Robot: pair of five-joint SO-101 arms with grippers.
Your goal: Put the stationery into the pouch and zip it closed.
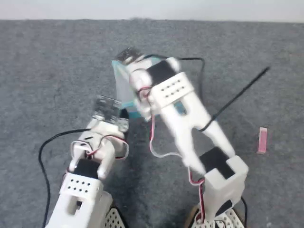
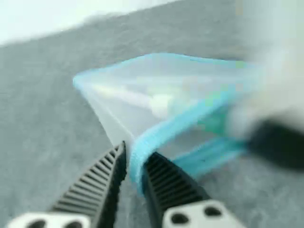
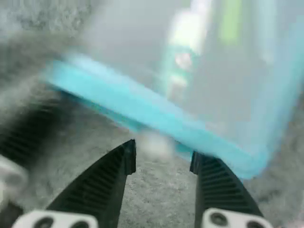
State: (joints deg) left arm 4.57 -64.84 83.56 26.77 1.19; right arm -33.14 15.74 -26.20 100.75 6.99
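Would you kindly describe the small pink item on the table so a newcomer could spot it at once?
Start at the grey table and go to its right side in the high view, beyond the two arms. There a small pink bar lies alone, the only pink thing, apart from the blue-edged pouch.

The left gripper (image 2: 135, 159) pinched the blue edge of a clear pouch (image 2: 156, 85) between its two black ridged fingers (image 2: 107, 175), the jaws nearly together with only the trim between them. The pouch stretched away from the gripper across a grey, carpet-like table (image 2: 42, 133), its blue-edged mouth gaping. Pale contents (image 2: 159, 102) showed through the plastic, too blurred to identify. A blurred white and black shape (image 2: 275, 137) met the pouch's far end.
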